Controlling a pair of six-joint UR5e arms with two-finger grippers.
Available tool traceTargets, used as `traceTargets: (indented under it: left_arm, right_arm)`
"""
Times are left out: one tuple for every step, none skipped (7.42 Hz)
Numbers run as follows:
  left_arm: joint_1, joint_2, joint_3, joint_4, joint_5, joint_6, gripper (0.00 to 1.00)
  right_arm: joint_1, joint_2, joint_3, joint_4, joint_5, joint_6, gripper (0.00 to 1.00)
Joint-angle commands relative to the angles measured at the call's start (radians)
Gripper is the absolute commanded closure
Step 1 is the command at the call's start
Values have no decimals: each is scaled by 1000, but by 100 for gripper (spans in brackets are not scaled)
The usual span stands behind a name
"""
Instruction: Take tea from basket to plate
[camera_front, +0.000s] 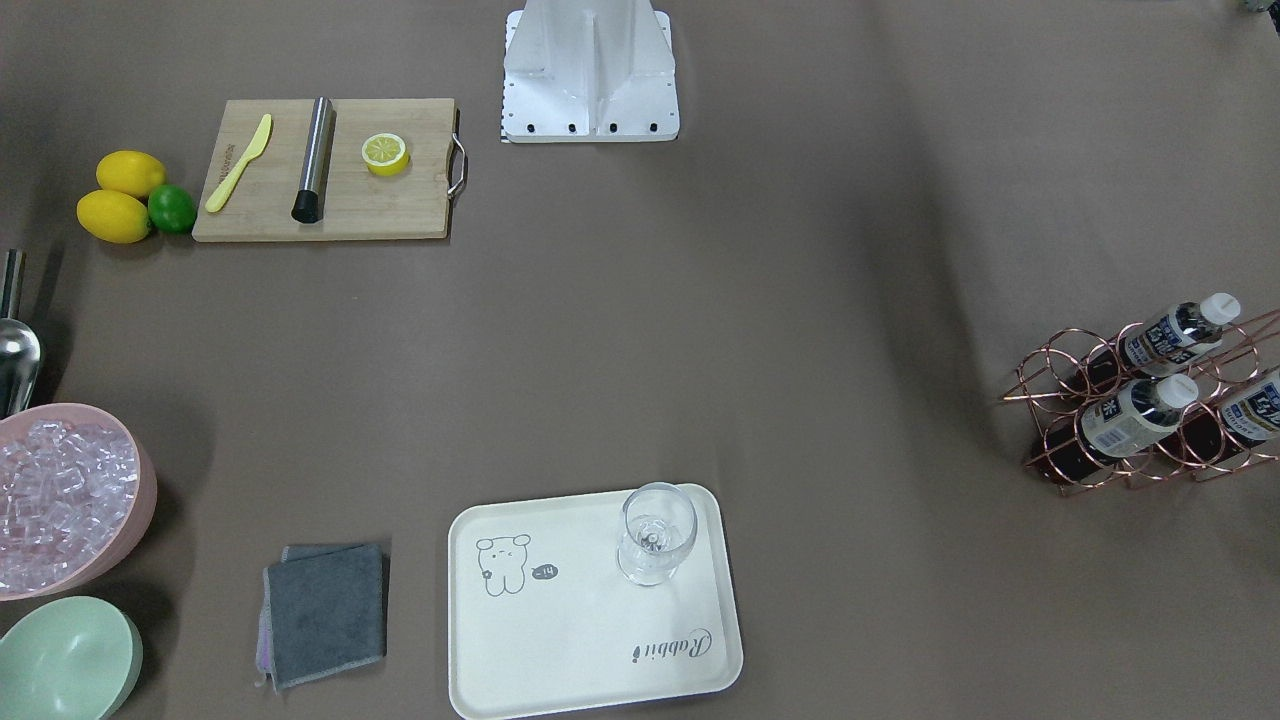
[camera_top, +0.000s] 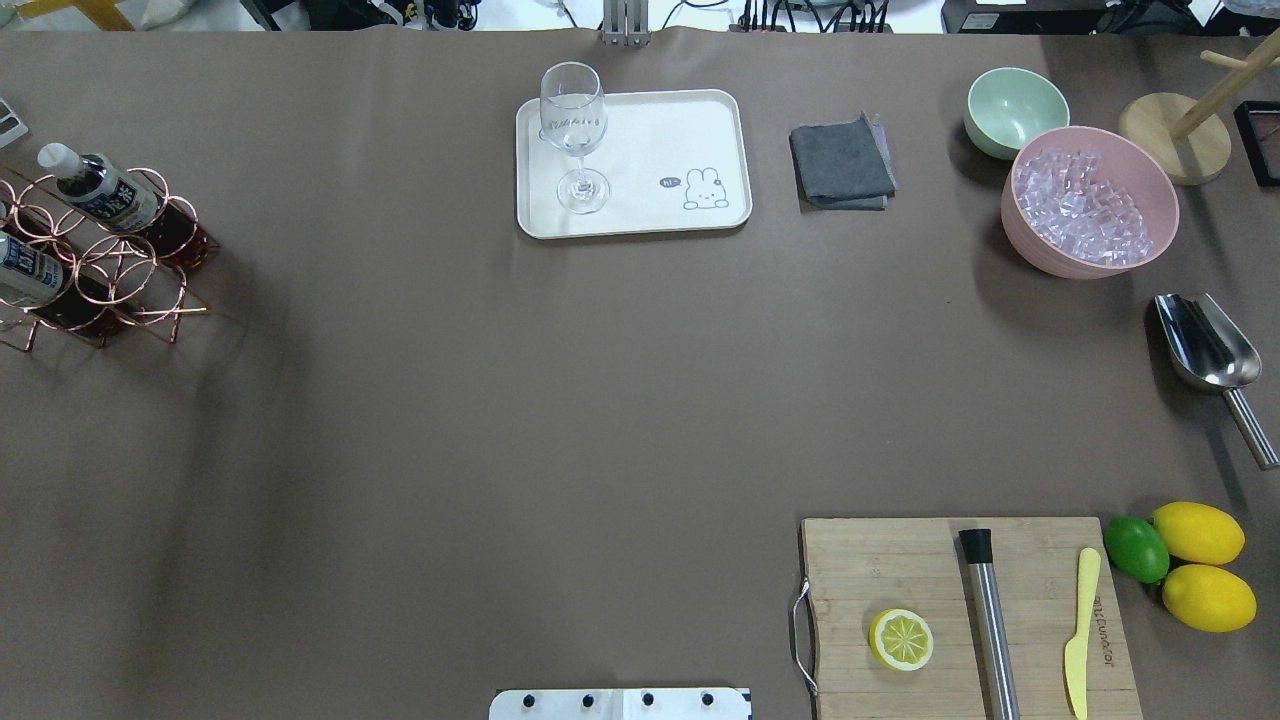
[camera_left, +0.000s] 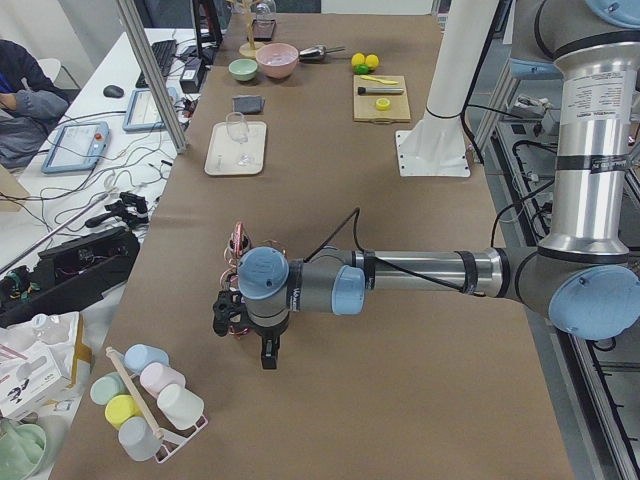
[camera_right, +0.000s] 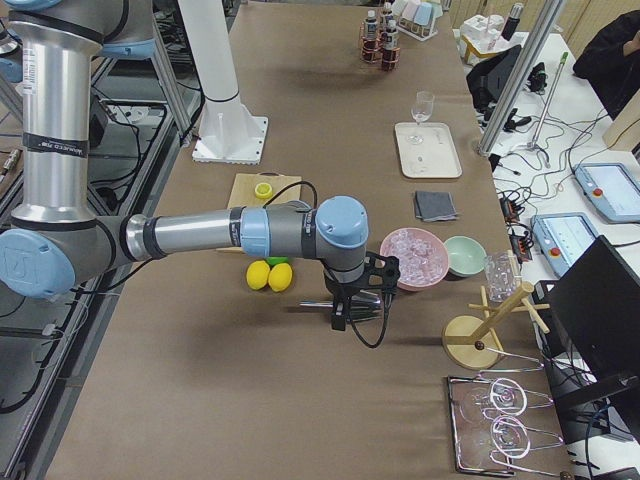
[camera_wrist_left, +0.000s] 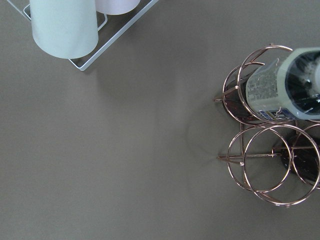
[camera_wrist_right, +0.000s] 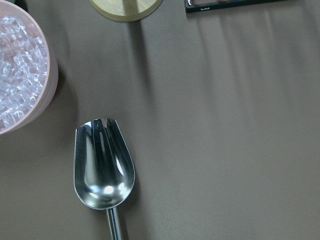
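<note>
Tea (camera_front: 1168, 338) is in the basket (camera_front: 1060, 400). Three alike bottles stand upright in its wire rings, at the end of the table (camera_front: 700, 350) on the robot's left. No bottle is out of the rings.

The plate (camera_front: 560, 640) lies well apart from the basket, at the middle of the table edge far from the robot. It carries one upright glass (camera_front: 655, 535) near a corner. The rest of its surface is bare, and no tea is on it.

Status: judged from this layout, no part of the transfer is done. The step in hand appears to be the approach to the basket.

Left gripper (camera_left: 225, 318): hangs above the table, just beside the basket. Its wrist view looks straight down. The basket is at the right edge of that view, with one bottle in an upper ring, and no finger shows. Whether the jaws are released or clenched cannot be told, because the gripper shows only in a side view.

Right gripper (camera_right: 355, 300): hangs at the opposite end of the table, above the scoop (camera_wrist_right: 104, 167). It is well apart from both basket and plate. Its jaw state cannot be told either.

Remaining steps, as a judgement:
1. Bring the left gripper over one bottle.
2. Grasp the bottle and draw it out of its ring without snagging the wire.
3. Carry it across to the plate.
4. Set it on the bare area, apart from the glass.
5. Release and withdraw.
</note>
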Motion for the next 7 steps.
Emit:
traceTargets:
  left_arm:
    - [-5,-21,-11,120,8,4,2]
    - [-3,-26,-25,122,27,3,2]
    - [3,-25,-55,122,88,4,2]
    - [-2,-23,-74,122,93,6,2]
    - [-2,-14,-103,124,93,6,2]
    - [-3,-20,-106,156,92,4,2]
    - [-35,-32,-115,262,93,4,2]
  right_arm:
    - [0,-3,1,4,6,0,0]
    - [-2,2,5,4,8,2,0]
    - [-6,8,4,4,9,8,0]
    - [-11,12,1,4,11,13,0]
    - [-12,20,1,4,12,13,0]
    - [-12,20,4,3,24,11,0]
    - [-12,17,1,0,53,3,0]
